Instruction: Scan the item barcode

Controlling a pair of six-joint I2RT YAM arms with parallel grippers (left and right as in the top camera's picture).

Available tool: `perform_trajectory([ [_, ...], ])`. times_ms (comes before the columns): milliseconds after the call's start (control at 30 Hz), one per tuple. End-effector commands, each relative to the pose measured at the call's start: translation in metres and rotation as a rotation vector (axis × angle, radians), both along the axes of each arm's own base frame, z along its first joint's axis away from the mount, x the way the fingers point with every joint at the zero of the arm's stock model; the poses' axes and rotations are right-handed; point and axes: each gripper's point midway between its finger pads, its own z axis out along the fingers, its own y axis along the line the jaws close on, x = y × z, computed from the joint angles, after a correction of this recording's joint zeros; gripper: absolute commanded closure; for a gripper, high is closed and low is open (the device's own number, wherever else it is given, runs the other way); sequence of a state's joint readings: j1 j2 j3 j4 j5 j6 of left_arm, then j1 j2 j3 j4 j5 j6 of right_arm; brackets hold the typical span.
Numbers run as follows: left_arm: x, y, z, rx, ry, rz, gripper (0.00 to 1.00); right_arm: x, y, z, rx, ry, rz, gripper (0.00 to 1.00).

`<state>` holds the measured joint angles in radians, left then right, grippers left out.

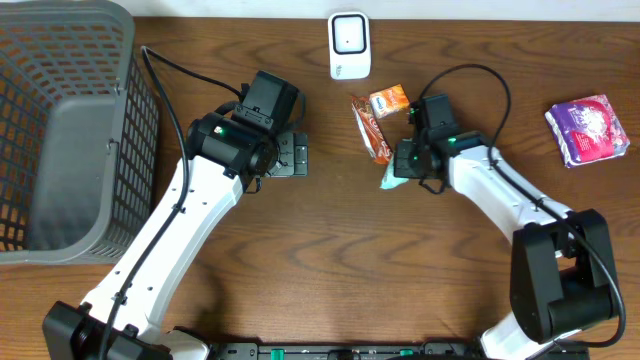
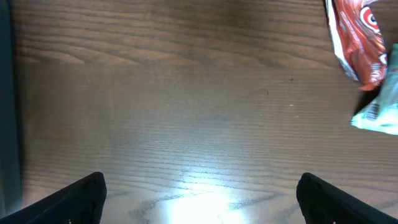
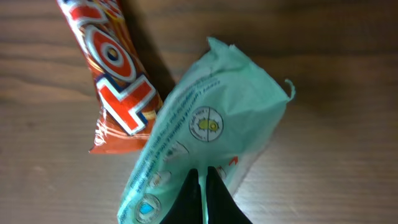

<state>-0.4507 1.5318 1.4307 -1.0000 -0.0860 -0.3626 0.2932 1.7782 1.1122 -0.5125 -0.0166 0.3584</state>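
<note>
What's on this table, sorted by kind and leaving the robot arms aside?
Packets: 4 (red packet, orange packet, green packet, purple packet)
White scanner: 1
Grey basket: 1
Total: 6

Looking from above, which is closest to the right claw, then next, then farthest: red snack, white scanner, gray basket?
1. Red snack, just beside the right gripper.
2. White scanner, top middle.
3. Gray basket, far left.
</note>
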Motion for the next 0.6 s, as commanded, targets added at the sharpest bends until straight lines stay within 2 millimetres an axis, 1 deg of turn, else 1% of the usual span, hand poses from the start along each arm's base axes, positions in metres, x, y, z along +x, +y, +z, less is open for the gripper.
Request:
perform_trajectory([
  [0, 0.0, 0.004, -0.001, 0.018, -0.001, 0.012, 0.02, 0.008, 0.008, -0.006, -0.035, -0.025, -0.055, 0.99],
  [67, 0.0, 0.004, -0.001, 0.018, -0.001, 0.012, 0.02, 0.008, 0.015, -0.011, -0.03, -0.024, -0.051, 0.99],
  [100, 0.0, 0.004, -0.001, 0.017, -0.001, 0.012, 0.02, 0.009, 0.018, -0.012, -0.028, -0.03, -0.046, 0.97],
  [133, 0.0, 0.004, -0.001, 0.018, -0.001, 0.012, 0.02, 0.01, 0.019, -0.012, -0.027, -0.034, -0.044, 0.91],
  [167, 0.0, 0.004, -0.001, 0.017, -0.001, 0.012, 0.02, 0.013, 0.02, -0.011, -0.023, -0.043, -0.044, 0.83],
  [200, 0.0, 0.004, -0.001, 0.017, -0.001, 0.012, 0.02, 0.017, 0.023, -0.007, -0.006, -0.056, -0.041, 0.65],
  [233, 0.0, 0.004, -0.001, 0.017, -0.001, 0.012, 0.02, 0.02, 0.025, -0.003, 0.004, -0.061, -0.039, 0.56],
  [267, 0.0, 0.004, -0.001, 0.017, -0.001, 0.012, 0.02, 0.022, 0.027, 0.001, 0.012, -0.066, -0.038, 0.44],
  [300, 0.0, 0.004, -0.001, 0.017, -0.001, 0.012, 0.02, 0.025, 0.028, 0.006, 0.015, -0.072, -0.037, 0.41],
  [367, 0.0, 0.004, -0.001, 0.017, -0.001, 0.012, 0.02, 0.032, 0.03, 0.019, 0.018, -0.081, -0.04, 0.4],
  [433, 0.0, 0.004, -0.001, 0.018, -0.001, 0.012, 0.02, 0.04, 0.033, 0.036, 0.038, -0.088, -0.037, 0.36],
  [567, 0.0, 0.004, -0.001, 0.017, -0.001, 0.012, 0.02, 0.049, 0.04, 0.059, 0.067, -0.105, -0.029, 0.35],
])
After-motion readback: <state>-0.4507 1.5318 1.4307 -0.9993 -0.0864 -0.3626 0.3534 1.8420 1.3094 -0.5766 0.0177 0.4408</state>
